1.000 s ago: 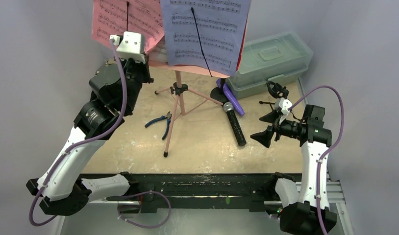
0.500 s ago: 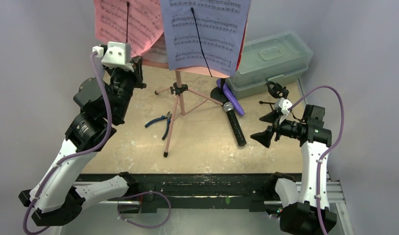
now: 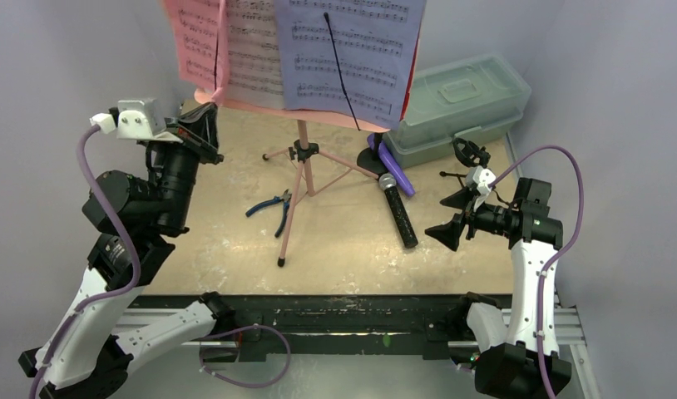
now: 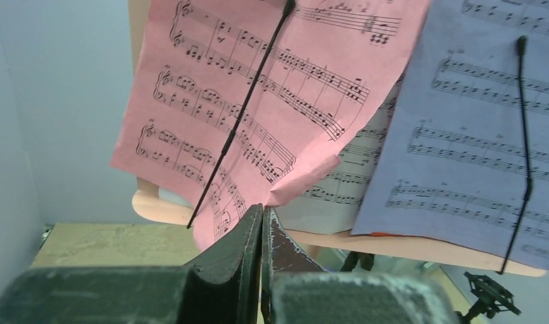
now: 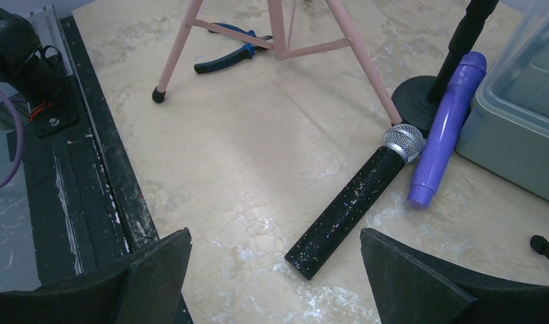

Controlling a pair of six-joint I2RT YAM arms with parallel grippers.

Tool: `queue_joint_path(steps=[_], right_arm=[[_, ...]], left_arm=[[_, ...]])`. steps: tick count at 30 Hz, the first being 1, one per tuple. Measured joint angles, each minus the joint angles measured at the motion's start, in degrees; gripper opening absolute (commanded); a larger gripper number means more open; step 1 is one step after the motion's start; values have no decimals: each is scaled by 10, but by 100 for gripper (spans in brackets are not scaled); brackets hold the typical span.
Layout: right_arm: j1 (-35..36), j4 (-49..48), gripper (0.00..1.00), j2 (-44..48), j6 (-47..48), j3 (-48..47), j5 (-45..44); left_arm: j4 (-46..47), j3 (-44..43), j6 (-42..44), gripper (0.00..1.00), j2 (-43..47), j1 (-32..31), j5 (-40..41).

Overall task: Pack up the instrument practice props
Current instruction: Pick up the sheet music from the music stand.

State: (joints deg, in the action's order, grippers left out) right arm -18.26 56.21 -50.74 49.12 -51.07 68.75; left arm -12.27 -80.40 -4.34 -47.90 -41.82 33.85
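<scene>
My right pincer is hanging with its jaws spread wide over the near right of the desk, gripping nothing. Just beyond it the black silver-headed mic is lying flat, its tail pointing toward the gap between my jaws. Its head is resting just beside the purple mic. That one is lying against the round foot of a black mic support, next to the greenish lidded box at the far right. Left of the mics, blue-handled pliers are lying by the legs of the pink tripod music rack.

Farther back on the left, my left pincer is raised, its jaws pressed together. Its tips are sitting right at the lower edge of the red sheet; I cannot tell whether paper is caught between them. The white sheet and the lavender sheet are standing on the rack's ledge to the right.

The desk is beige and scuffed, and pale walls are closing it in.
</scene>
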Motion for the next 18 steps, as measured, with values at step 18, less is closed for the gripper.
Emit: queue_joint_path(steps=[18], right_arm=[[0,4,99,0,7,0,0]], left_arm=[[11,47,-6,0,-4,0,-251]])
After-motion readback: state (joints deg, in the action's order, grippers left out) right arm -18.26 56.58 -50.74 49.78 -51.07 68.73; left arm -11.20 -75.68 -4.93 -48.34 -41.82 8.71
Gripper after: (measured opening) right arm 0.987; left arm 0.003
